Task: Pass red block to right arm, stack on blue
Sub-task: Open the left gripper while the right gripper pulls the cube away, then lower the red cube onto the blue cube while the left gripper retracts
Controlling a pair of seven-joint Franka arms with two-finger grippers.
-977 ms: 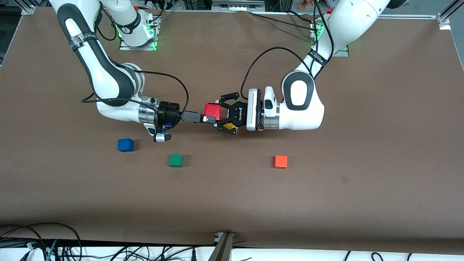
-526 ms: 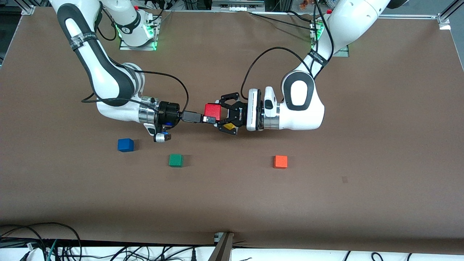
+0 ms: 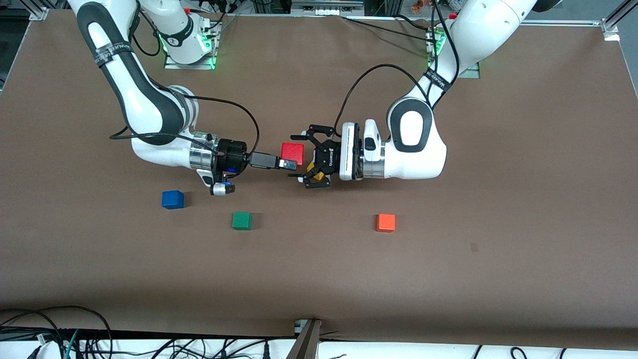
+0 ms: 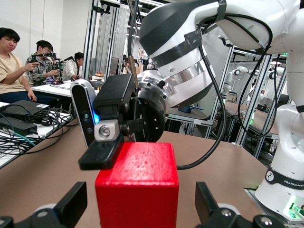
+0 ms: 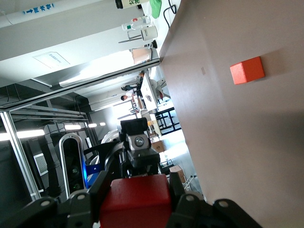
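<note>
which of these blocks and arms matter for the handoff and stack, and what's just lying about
In the job:
- red block, held in the shut right pincer
- left pincer, open around it
- blue block, on the table

Lying about:
- green block
- orange block

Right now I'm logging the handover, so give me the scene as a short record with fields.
red block: off the table, between both grippers
right gripper: shut on the red block
left gripper: open, fingers apart on either side of the red block
blue cube: on table, nothing on it
green cube: on table
orange cube: on table
</note>
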